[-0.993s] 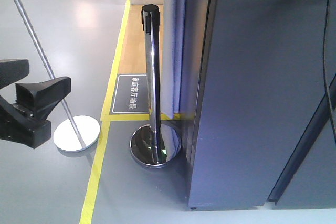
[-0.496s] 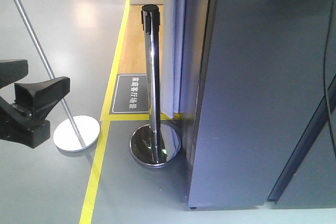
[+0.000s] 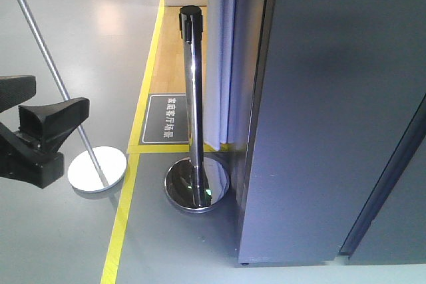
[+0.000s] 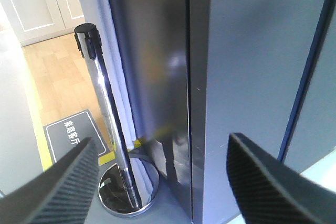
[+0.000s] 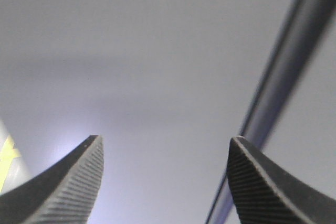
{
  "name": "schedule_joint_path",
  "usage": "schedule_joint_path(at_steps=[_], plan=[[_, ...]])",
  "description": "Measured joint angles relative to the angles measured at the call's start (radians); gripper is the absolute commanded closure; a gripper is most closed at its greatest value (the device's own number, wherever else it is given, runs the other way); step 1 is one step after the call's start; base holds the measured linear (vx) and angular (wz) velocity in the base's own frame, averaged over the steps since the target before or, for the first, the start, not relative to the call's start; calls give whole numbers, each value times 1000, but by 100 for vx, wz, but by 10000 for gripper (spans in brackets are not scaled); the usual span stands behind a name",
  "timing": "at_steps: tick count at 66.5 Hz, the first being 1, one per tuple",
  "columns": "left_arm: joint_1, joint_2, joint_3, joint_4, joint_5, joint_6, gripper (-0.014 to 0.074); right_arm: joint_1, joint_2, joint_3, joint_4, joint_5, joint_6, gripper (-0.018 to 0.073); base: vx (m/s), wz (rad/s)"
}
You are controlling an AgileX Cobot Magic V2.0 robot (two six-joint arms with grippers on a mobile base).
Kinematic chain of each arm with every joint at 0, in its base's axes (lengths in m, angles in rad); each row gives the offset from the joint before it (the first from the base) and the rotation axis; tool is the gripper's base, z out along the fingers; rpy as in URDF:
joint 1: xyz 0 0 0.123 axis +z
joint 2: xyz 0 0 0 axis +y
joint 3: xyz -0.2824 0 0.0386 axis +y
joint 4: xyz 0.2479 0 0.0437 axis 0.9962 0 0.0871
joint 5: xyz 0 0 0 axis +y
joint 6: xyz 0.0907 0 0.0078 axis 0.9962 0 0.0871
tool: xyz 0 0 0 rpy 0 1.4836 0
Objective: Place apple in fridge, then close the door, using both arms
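Facing you in the front view: the fridge point(image 3: 326, 111), dark-grey outer wall, standing on the grey floor point(image 3: 60, 231). The door point(image 3: 393, 184) lies shut against it; only a dark seam running diagonally at lower right marks the edge.

Item, apple: not visible in any view; you cannot tell where it is.

Item, left gripper point(image 4: 163, 182): fingers spread wide, nothing between them. The front view shows its black body at the left edge point(image 3: 40, 134), well apart from the fridge.

Item, right gripper point(image 5: 165, 179): fingers likewise parted and empty, pointed at a flat grey panel with the seam point(image 5: 278, 77) crossing at right. This gripper does not appear in the front view.

Item, chrome stanchion post point(image 3: 193, 98): upright on a round mirrored base point(image 3: 197, 184), just beside the fridge's left corner. Its black cap point(image 4: 86, 38) shows in the left wrist view too.

Item, second post point(image 3: 60, 88): thin, tilted, on a white disc base point(image 3: 97, 169), between the left gripper and the stanchion. Only the front view shows it.

Item, floor sign point(image 3: 168, 119): dark mat with white characters, inside the yellow tape line point(image 3: 126, 211).

Open room: bare floor to the left of the yellow line; narrow gap between stanchion and fridge.

The left wrist view shows the fridge's glossy side face point(image 4: 152, 77) and a white panelled cabinet point(image 4: 37, 3) behind the wooden floor strip point(image 4: 52, 77).
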Motion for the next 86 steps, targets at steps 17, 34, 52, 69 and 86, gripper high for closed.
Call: schedule_joint_path(at_steps=[17, 34, 52, 69, 86], plan=[[0, 0, 0, 0, 0, 0, 94, 0, -433, 256, 128, 137, -124, 83, 0, 0], [0, 0, 0, 0, 0, 0, 94, 0, -702, 364, 237, 227, -194, 83, 0, 0], [0, 0, 0, 0, 0, 0, 94, 0, -710, 370, 260, 251, -209, 83, 0, 0], [0, 0, 0, 0, 0, 0, 94, 0, -710, 370, 260, 195, -210, 83, 0, 0], [0, 1, 0, 11, -10, 0, 94, 0, -710, 370, 260, 189, -210, 83, 0, 0]])
